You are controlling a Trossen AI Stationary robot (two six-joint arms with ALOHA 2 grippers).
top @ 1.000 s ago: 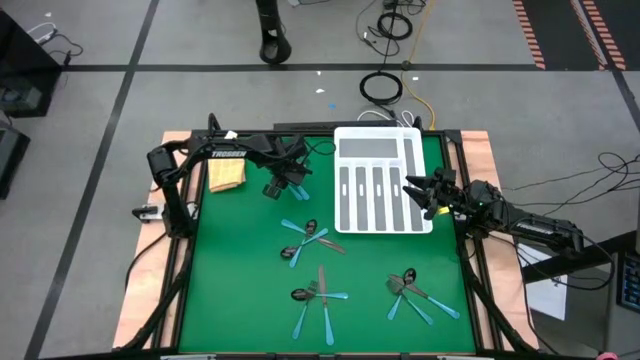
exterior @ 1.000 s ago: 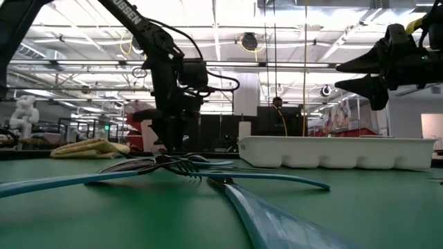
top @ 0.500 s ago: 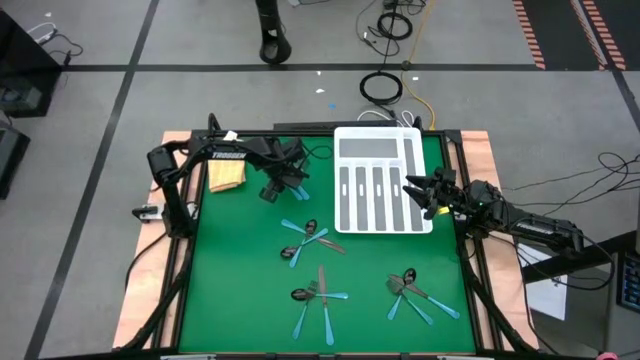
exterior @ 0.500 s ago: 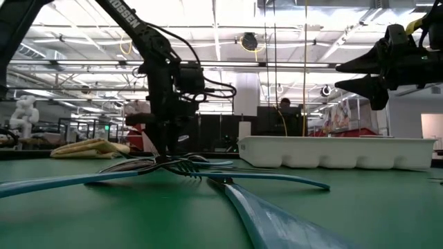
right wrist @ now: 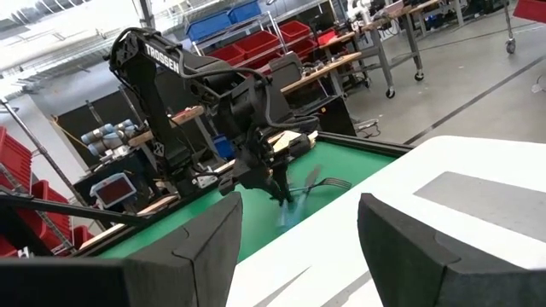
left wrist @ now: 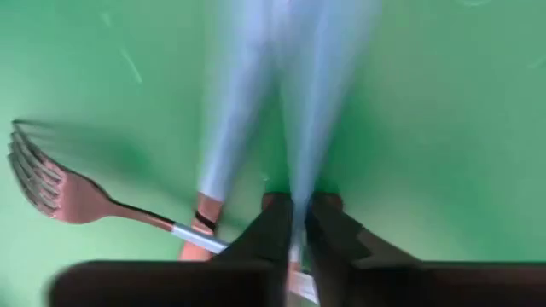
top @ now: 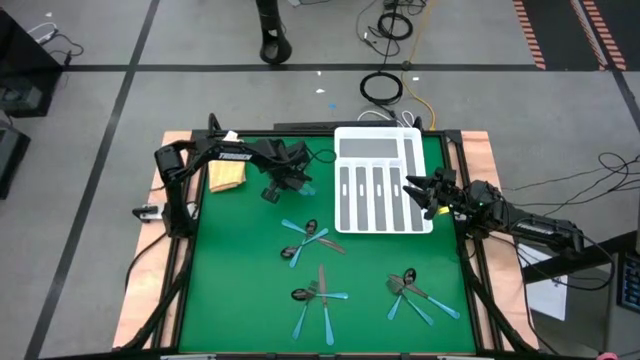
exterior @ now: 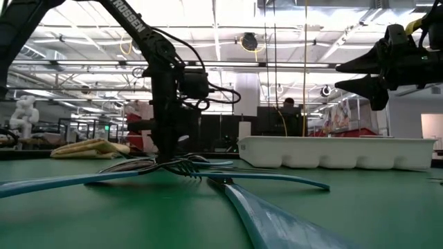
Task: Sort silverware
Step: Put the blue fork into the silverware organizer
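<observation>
Left tool (top: pixel 300 187), up near the desk's (top: pixel 240 260) far side beside the tray (top: pixel 380 150), is clenched on a blue-handled piece (left wrist: pixel 299 102); a fork (left wrist: pixel 60 192) lies close beside it. Right tool (top: pixel 410 190) waits over the tray's right edge, fingers spread and empty. Remaining silverware (top: pixel 320 290) lies scattered in clusters on the green mat.

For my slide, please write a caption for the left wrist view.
Left tool closed on a light-blue utensil handle, down at the green mat, beside a fork.
</observation>
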